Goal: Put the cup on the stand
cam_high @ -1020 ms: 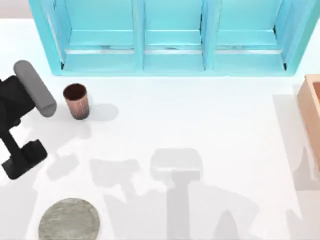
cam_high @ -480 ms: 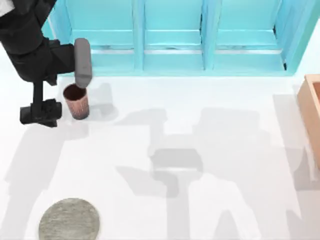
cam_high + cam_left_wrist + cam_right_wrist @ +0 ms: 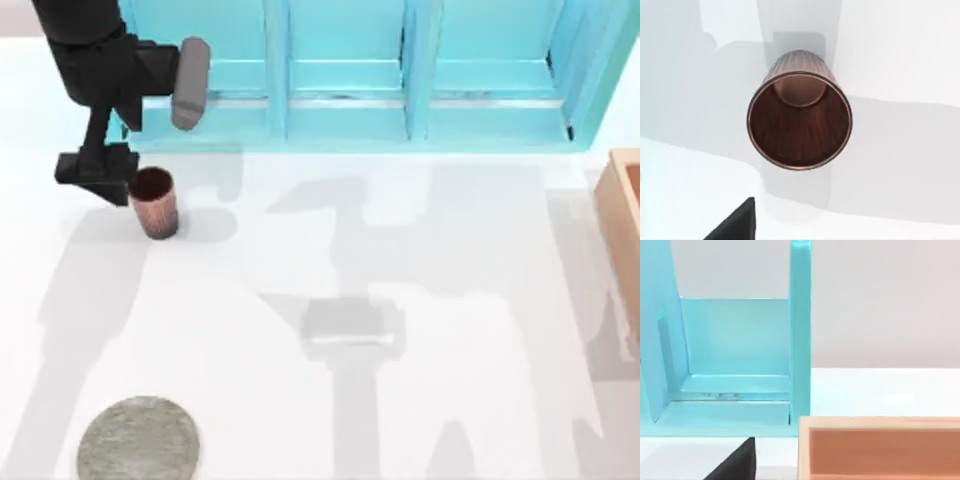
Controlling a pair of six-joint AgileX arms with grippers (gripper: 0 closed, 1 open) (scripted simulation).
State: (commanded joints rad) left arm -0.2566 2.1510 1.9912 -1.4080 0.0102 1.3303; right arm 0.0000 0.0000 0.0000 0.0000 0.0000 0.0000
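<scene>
The cup point(image 3: 153, 203) is a small copper-brown ribbed tumbler standing upright at the table's back left. The left wrist view looks down into the cup point(image 3: 799, 125) and its dark inside. My left gripper point(image 3: 100, 172) hangs just left of the cup's rim, at about rim height or above, with its arm reaching in from the back left corner. Nothing is held by it. The stand point(image 3: 138, 440), a flat speckled grey disc, lies at the front left, well apart from the cup. In the right wrist view a dark corner of my right gripper point(image 3: 737, 465) shows.
A cyan shelf unit point(image 3: 340, 70) runs along the table's back edge, close behind the cup. A tan wooden box point(image 3: 625, 230) sits at the right edge; the right wrist view has the box point(image 3: 880, 447) right below it, beside the shelf point(image 3: 735, 360).
My left arm has swung from the table's left side up toward the back. Its gripper has come in to the cup's left rim. Cup and stand have not moved.
</scene>
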